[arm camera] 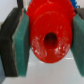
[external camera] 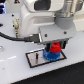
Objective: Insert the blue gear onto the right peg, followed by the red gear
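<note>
Lying in the exterior view's lower middle, the black-bordered white plate (external camera: 44,58) is resting flat on the white surface (external camera: 15,67), with a thin dark pin (external camera: 36,58) standing on its left part. Further right, the blue gear (external camera: 51,54) is sitting on the plate — the right peg is hidden beneath it. Directly above it, the gripper (external camera: 56,46) is holding the red gear (external camera: 56,48); in the wrist view the green-padded fingers (arm camera: 21,45) are pinching the red gear (arm camera: 50,35) on both sides.
</note>
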